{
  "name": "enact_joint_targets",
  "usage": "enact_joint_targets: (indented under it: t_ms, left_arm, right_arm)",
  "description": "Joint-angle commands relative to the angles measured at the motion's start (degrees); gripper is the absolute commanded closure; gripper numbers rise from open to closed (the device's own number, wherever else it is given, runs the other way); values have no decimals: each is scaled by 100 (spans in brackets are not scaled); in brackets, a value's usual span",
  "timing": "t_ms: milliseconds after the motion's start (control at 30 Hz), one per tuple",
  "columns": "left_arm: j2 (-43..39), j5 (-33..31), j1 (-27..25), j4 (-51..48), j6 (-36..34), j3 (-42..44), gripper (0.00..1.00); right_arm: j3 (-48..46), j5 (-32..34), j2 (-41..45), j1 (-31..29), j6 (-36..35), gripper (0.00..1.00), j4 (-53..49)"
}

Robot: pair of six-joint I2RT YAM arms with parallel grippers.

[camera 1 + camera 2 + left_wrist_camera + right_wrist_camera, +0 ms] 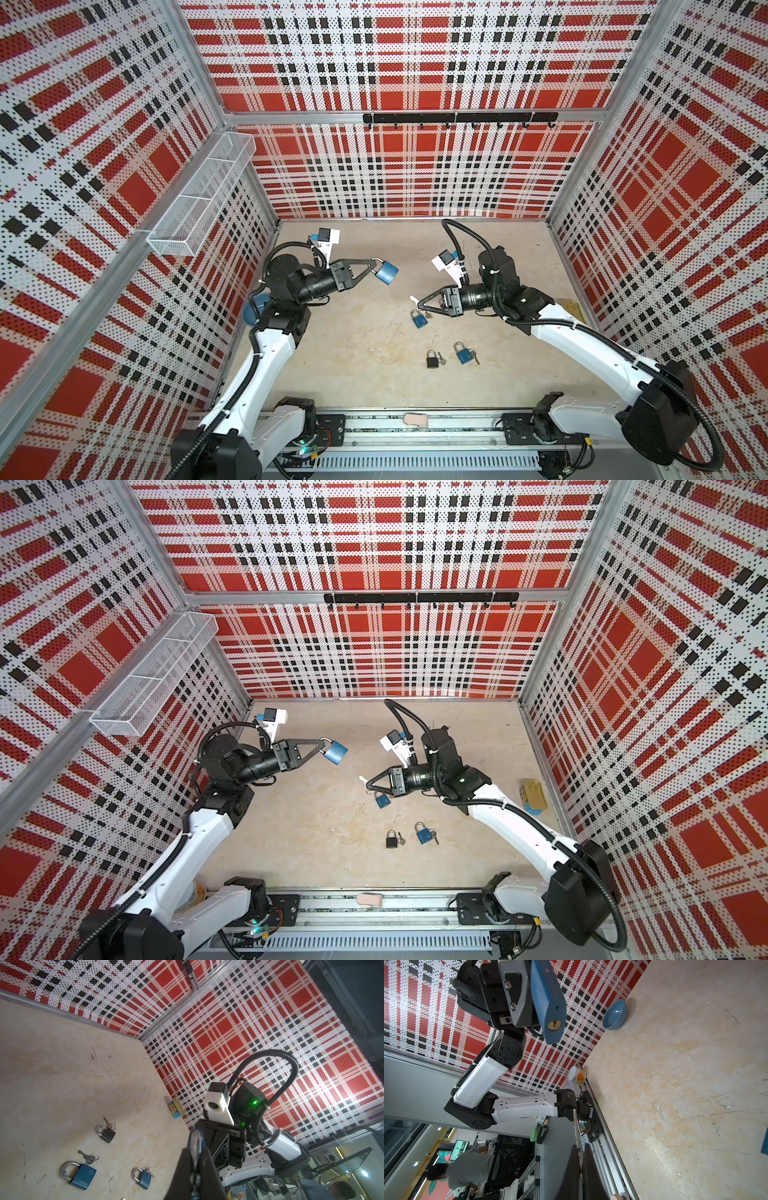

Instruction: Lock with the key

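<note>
My left gripper point(375, 266) point(323, 748) is shut on the steel shackle of a large blue padlock point(388, 272) point(336, 752) and holds it in the air above the table. In the right wrist view the padlock point(550, 1001) shows its brass keyhole point(554, 1024) end-on. My right gripper point(419, 300) point(579, 1148) is shut on a key point(575, 1126) whose blade sticks out past the fingertips towards the padlock, with a clear gap between them. In the left wrist view the padlock point(196, 1142) sits edge-on between the dark fingers point(182, 1163).
On the table lie a small blue padlock point(419, 320), a black padlock point(432, 359) and another blue padlock point(462, 354), with keys beside them. A blue bowl point(614, 1015) and a cup point(577, 1076) stand by the left wall. A Spam tin point(532, 796) stands by the right wall.
</note>
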State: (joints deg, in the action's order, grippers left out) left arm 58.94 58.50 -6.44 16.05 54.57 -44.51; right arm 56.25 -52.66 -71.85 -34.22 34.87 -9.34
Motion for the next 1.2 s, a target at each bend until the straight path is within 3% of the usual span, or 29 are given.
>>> enact_joint_targets:
  t_ms: [0, 367, 533, 800, 1167]
  left_arm:
    - [-8, 42, -28, -262, -277, 68, 100]
    - [692, -961, -884, -3308, -2612, -538, 100]
    - [1149, -1047, -977, -3638, -2946, -598, 100]
    - [2213, -1733, -1052, -4821, -4030, -1005, 100]
    - [3553, -1948, -968, -5309, -4788, -1587, 100]
  right_arm:
    - [135, 128, 154, 235, -193, 100, -42]
    - [210, -136, 233, 895, -182, 100, 77]
    - [128, -125, 192, 899, -264, 100, 161]
    - [70, -260, -124, 899, -241, 100, 440]
    - [113, -245, -587, 900, -149, 100, 675]
